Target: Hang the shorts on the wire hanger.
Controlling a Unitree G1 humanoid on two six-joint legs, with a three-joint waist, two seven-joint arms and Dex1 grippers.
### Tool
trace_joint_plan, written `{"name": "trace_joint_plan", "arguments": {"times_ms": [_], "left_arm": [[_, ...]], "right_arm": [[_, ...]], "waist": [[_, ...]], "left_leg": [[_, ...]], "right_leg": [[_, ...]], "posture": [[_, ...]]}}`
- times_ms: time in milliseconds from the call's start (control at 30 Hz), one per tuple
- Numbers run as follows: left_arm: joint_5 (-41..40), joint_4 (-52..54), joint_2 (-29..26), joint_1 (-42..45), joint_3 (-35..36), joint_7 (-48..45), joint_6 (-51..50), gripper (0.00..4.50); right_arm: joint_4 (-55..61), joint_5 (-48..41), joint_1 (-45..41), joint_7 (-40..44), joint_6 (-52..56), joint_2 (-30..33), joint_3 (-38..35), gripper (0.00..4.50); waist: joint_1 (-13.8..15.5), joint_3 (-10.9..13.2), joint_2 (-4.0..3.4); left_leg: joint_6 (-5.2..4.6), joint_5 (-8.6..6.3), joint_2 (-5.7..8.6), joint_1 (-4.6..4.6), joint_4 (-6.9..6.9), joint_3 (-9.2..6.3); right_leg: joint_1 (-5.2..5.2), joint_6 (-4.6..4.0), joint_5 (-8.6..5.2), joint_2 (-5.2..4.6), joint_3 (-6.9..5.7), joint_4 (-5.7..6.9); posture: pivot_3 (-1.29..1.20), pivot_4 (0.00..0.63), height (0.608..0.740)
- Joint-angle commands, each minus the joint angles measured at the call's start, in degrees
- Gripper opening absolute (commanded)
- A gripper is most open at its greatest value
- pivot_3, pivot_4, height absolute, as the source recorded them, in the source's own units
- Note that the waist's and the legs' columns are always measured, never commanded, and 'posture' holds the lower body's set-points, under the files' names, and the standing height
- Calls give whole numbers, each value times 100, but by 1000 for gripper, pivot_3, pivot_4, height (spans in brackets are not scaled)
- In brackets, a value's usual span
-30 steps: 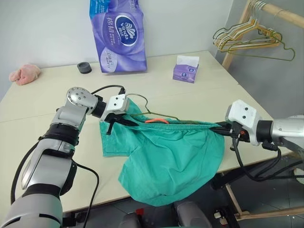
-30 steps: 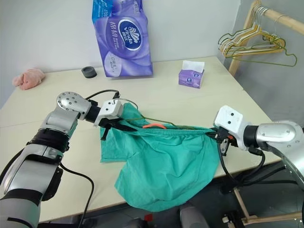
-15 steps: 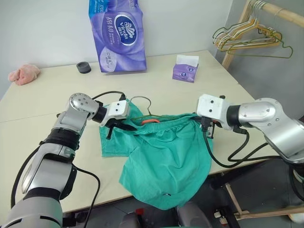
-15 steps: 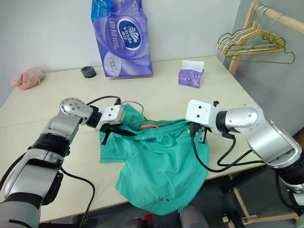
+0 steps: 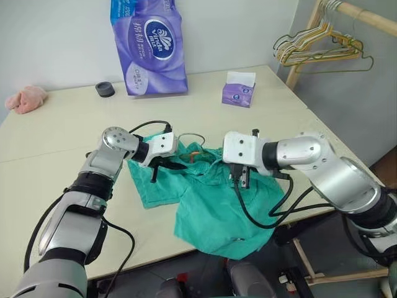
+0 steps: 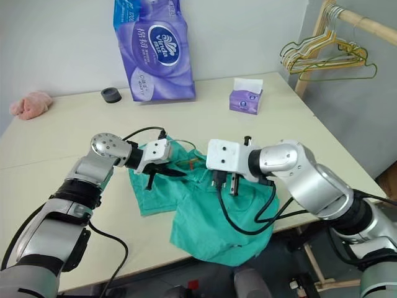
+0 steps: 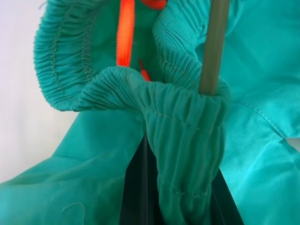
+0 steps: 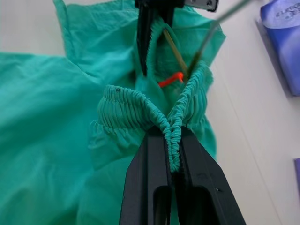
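the left pincer (image 5: 169,164) sat clamped on a fold of the gathered waistband of the shorts (image 5: 214,205), near the middle of the counter (image 5: 68,133). it had barely shifted over the last second. through that bunched band ran a thin rod of the wire hanger (image 7: 213,47), with the orange drawstring (image 7: 125,33) just beside it. the hanger's hook curled up out of the cloth between the two pincers.

the right pincer (image 5: 240,179) was likewise shut tight on the waistband, the elastic pinched between its fingers (image 8: 149,178). a second earlier it had held that end far out by the right edge of the counter, the band stretched into a long taut line. it had swung in toward the left pincer, and the band had gone slack and bunched. the shorts lay crumpled, partly on the counter and partly drooping over its near edge.

by my reading, that meant the stretch-and-thread part was ending and the cloth was being gathered along the hanger. how far the wire sat inside the waistband could not be told, since the cloth covered most of it. the slack cloth might slip off the wire when released.
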State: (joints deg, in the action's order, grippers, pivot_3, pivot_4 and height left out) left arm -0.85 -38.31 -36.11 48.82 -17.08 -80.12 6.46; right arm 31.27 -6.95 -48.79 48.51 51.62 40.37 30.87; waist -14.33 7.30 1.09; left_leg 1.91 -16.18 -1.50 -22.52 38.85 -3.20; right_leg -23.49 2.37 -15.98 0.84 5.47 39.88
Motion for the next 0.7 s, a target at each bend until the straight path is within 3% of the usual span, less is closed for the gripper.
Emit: {"name": "trace_joint_plan", "arguments": {"times_ms": [33,300,433,567,700], "left_arm": [[-57,316,34,-5,212,184,-34,0],[-125,488,80,-195,257,280,54,0],[-159,514,86,-227,269,257,76,0],[-213,596,83,-272,286,200,52,0],[-287,639,111,-264,312,120,5,0]], "right_arm": [[3,212,-149,26,-208,25,-33,583],[214,135,-75,137,-60,109,-424,3161],[534,-129,59,245,257,290,-814,3161],[705,-266,395,368,429,856,-1279,3161],[621,-266,757,386,308,1194,-1368,3161]], "waist": [[-9,0,0],[-11,0,0],[-9,0,0],[-3,0,0],[-14,0,0]], "left_leg": [[0,0,0,0,0,-4],[0,0,0,2,0,-12],[0,0,-1,1,0,-16],[0,0,0,-1,0,-14],[0,0,4,1,-1,3]], "right_leg": [[0,0,0,0,0,0],[0,0,0,-1,1,2],[0,0,0,-5,-1,1],[0,0,0,-5,-2,0],[0,1,0,-6,1,0]], "posture": [[-252,87,740],[-250,86,740],[-250,86,740],[-252,87,740],[-261,90,740]]}}
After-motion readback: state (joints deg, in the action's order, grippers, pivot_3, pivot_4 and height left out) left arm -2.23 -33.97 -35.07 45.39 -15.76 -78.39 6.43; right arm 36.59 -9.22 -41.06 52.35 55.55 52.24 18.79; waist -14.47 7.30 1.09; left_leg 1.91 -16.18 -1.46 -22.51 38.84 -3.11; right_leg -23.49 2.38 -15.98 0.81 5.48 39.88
